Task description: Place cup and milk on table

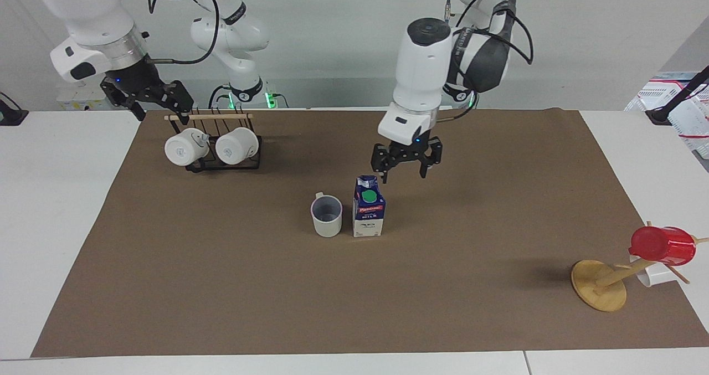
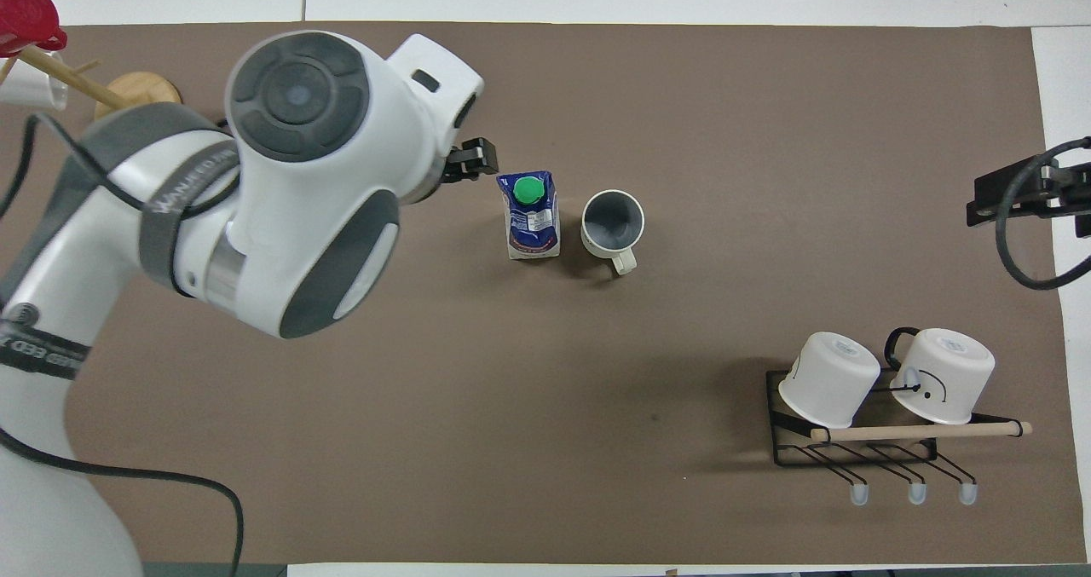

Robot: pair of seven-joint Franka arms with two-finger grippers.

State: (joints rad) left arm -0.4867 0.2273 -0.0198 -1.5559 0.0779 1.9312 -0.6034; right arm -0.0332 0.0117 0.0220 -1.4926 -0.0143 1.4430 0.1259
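Observation:
The milk (image 1: 368, 209) (image 2: 533, 216), a blue and white carton with a green cap, stands upright on the brown mat (image 1: 221, 297) of the table (image 1: 55, 198). The cup (image 1: 327, 215) (image 2: 612, 222), light grey with a darker inside, stands upright close beside it, toward the right arm's end. My left gripper (image 1: 403, 173) hangs open and empty in the air, just off the carton's top toward the left arm's end. In the overhead view only one of its fingertips (image 2: 469, 161) shows past the arm. My right gripper (image 1: 158, 107) waits open above the rack's end.
A black wire rack (image 1: 221, 164) (image 2: 852, 449) holding two white mugs sits near the robots at the right arm's end. A wooden mug tree (image 1: 601, 292) with a red cup (image 1: 662, 246) and a white cup (image 1: 656, 278) stands at the left arm's end.

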